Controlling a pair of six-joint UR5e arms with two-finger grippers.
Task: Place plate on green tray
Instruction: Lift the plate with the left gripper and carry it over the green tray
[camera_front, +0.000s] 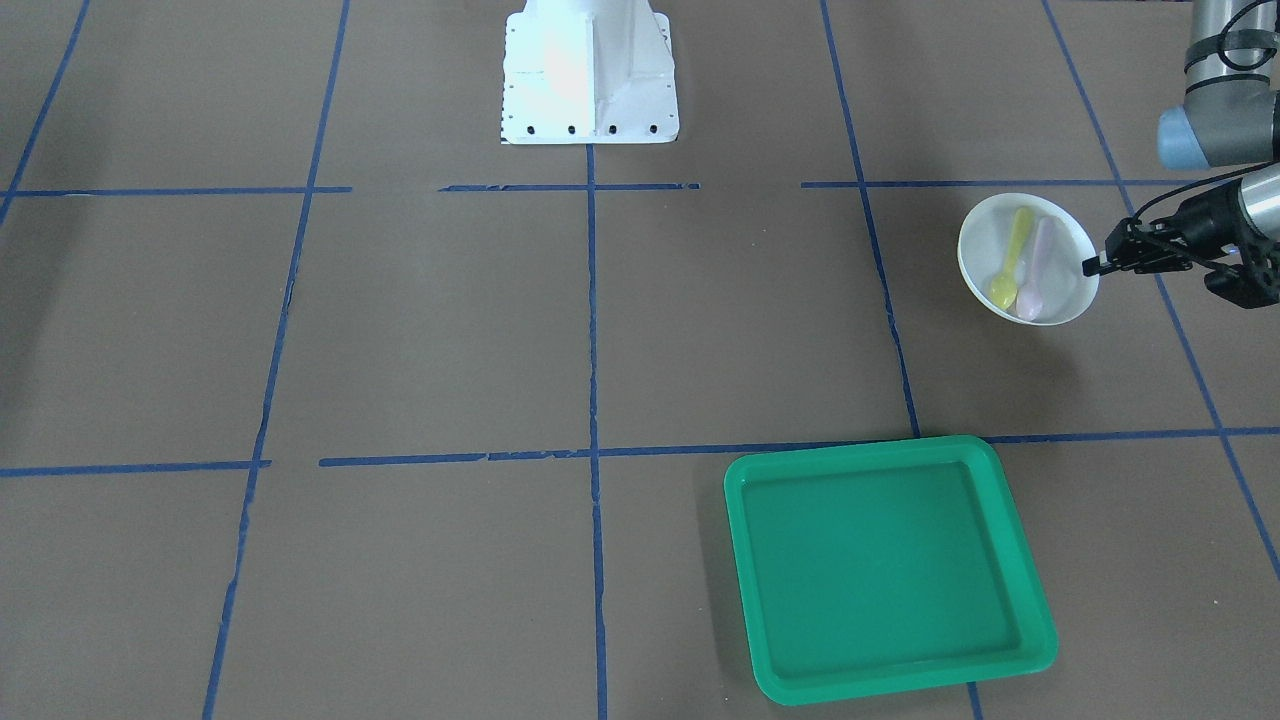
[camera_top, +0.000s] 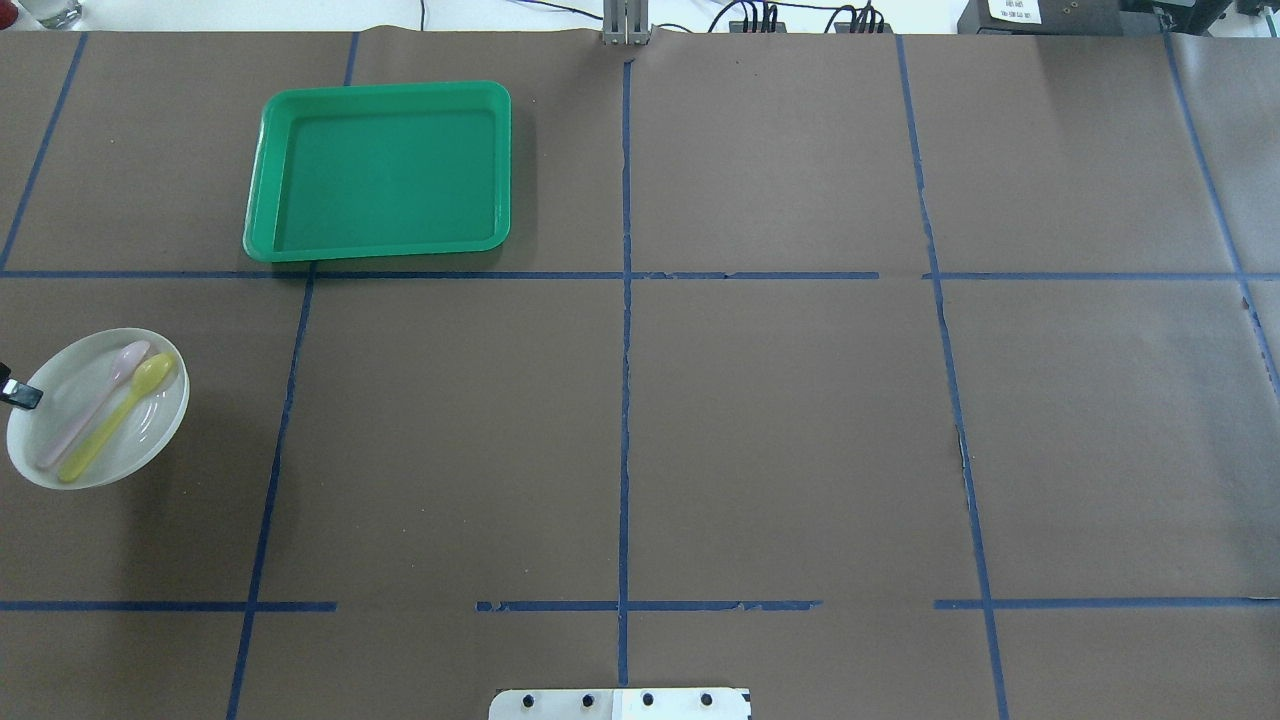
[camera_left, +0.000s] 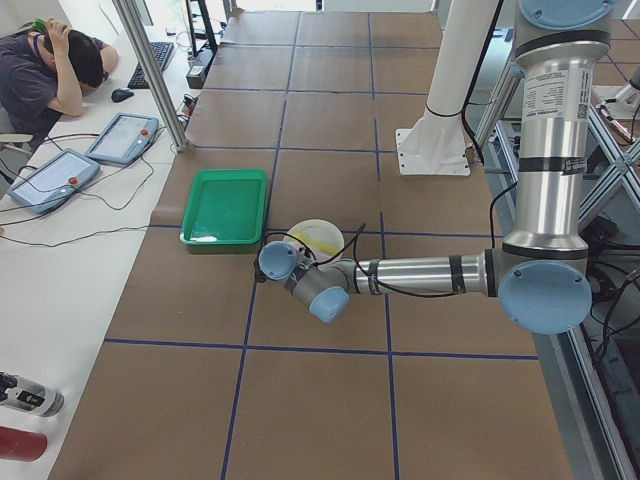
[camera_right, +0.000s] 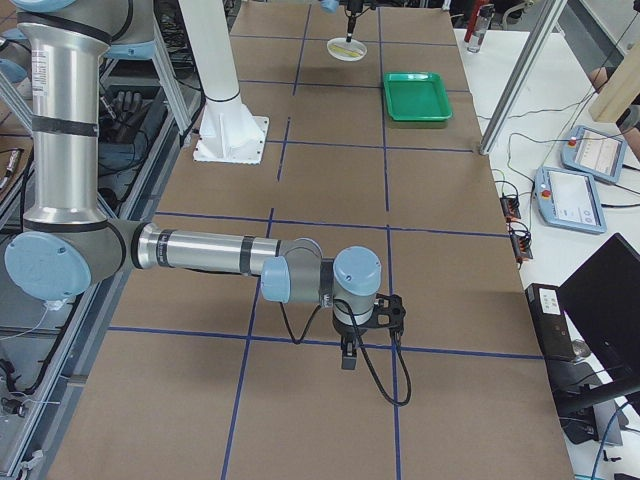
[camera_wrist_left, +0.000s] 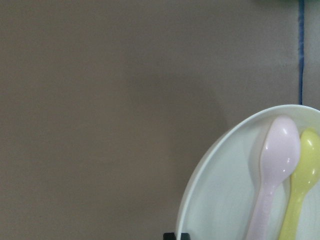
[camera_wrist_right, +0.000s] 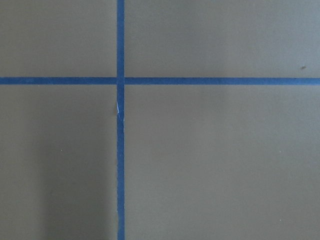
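Observation:
The white plate (camera_front: 1060, 290) is held up above the table's left side with a yellow spoon (camera_front: 1010, 262) and a pink spoon (camera_front: 1036, 265) in it. It also shows in the overhead view (camera_top: 150, 440) and the left wrist view (camera_wrist_left: 225, 200). My left gripper (camera_front: 1092, 265) is at the plate's outer rim, fingers closed on the rim. The green tray (camera_front: 885, 565) is empty, farther from the robot, apart from the plate; it shows overhead too (camera_top: 385, 170). My right gripper (camera_right: 347, 358) hangs over bare table far away; I cannot tell if it is open or shut.
The white robot base (camera_front: 590, 75) stands at the table's middle edge. Blue tape lines (camera_top: 625, 400) cross the brown table cover. An operator (camera_left: 55, 70) sits at a side desk with tablets (camera_left: 120, 138) beyond the tray.

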